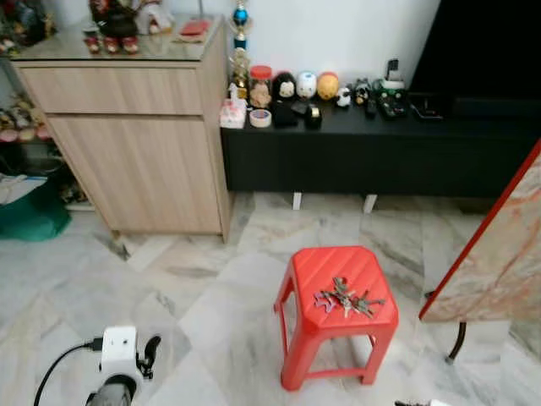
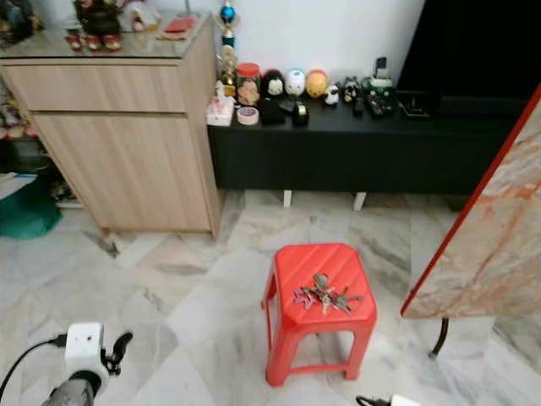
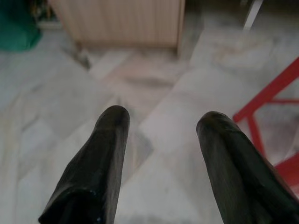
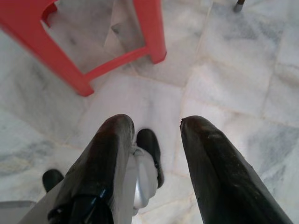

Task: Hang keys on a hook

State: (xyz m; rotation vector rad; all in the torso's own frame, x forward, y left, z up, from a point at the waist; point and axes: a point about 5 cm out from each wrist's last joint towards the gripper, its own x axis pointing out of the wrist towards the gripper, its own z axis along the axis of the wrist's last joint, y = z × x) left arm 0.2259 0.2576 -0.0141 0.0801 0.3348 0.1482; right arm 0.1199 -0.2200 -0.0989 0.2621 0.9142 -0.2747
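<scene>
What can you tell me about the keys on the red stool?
The keys are a loose bunch of metal-looking keys, with what looks like a purple tag at one end. They lie flat and spread out on the ribbed seat of the red plastic stool, toward its front edge. Only the stool touches them.

Even daylight, soft wrist-view blur

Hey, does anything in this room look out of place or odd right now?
Yes: a bunch of keys lies loose on top of the red plastic stool in the middle of the marble floor, rather than hanging anywhere. Both tools, left and right, are open and low over the floor, holding nothing.
</scene>
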